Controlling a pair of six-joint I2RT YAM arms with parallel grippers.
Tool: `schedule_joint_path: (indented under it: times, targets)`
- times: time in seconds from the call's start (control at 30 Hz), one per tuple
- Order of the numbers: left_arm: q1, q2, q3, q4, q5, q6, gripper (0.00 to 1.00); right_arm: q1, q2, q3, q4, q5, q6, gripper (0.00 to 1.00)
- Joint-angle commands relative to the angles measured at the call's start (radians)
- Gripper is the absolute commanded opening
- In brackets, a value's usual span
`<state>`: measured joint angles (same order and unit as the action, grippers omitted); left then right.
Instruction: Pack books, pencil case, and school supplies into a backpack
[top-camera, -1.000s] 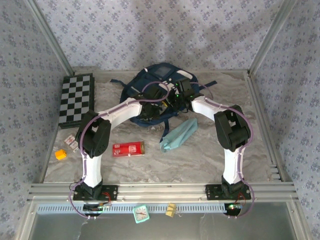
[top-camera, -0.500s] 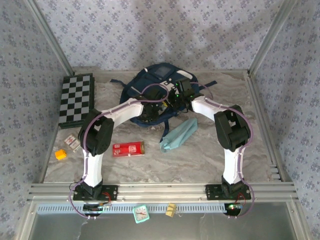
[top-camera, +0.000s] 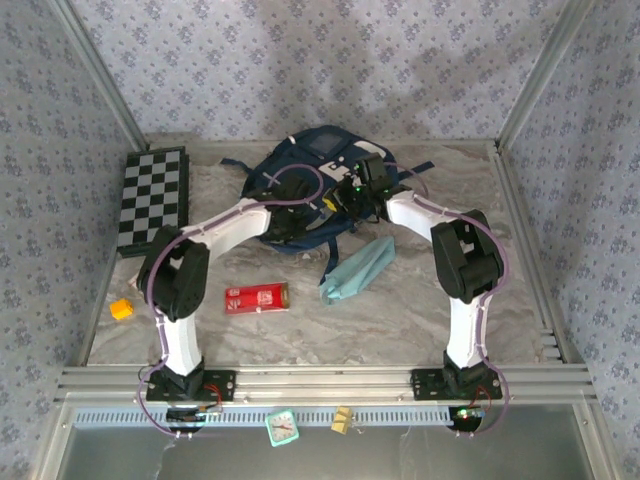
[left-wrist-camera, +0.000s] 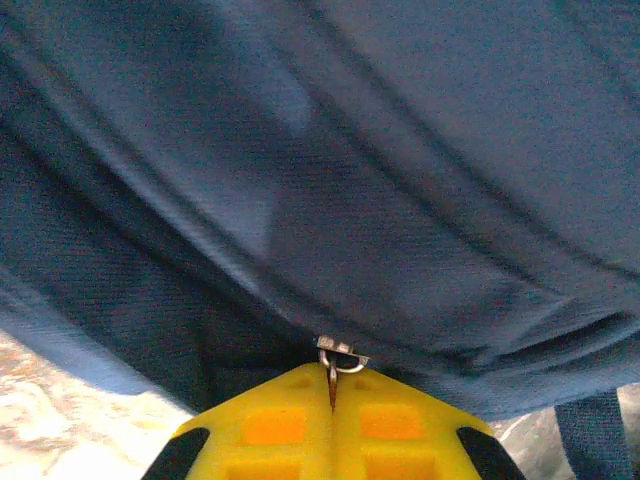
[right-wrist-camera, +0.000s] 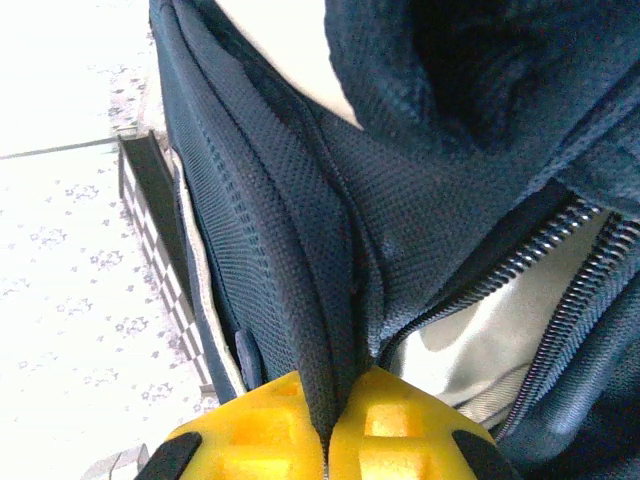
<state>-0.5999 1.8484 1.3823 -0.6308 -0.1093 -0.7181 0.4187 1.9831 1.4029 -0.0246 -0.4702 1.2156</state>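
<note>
Backpack (top-camera: 318, 150) lies at the far middle of the table (top-camera: 400, 320) seen from above, with both your arms on it and the pencil case (top-camera: 357, 268) just in front. Left wrist: your left gripper (left-wrist-camera: 333, 390) pinches the zipper pull (left-wrist-camera: 338, 355). Right wrist: your right gripper (right-wrist-camera: 328, 405) clamps a fold of the backpack.

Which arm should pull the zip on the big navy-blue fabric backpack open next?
Left, probably: the left gripper is shut on the small metal zip pull, while the right gripper pinches navy-blue backpack fabric.
</note>
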Motion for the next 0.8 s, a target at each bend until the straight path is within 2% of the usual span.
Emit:
schedule_joint_path:
  times: [0.0,0.23,0.5,0.63,0.77]
  targets:
    - [0.023,-0.09,-0.062,-0.016,-0.037,0.07,0.0,-0.063,-0.057,0.014,0.082,0.004,-0.014,0.0]
    - [-0.007,-0.225,-0.188,0.016,0.004,0.137,0.0,-0.106,0.014,0.136,-0.007,-0.131,-0.099,0.0]
    - [-0.177,-0.296,-0.205,0.015,0.012,0.119,0.0,-0.113,0.123,0.372,-0.266,-0.243,-0.289,0.0]
    - [-0.156,-0.252,-0.2,0.005,-0.021,0.108,0.0,-0.173,0.163,0.449,-0.382,-0.193,-0.371,0.0]
    - [-0.091,-0.229,-0.205,0.009,-0.042,0.101,0.0,-0.215,0.191,0.467,-0.391,-0.228,-0.373,0.15]
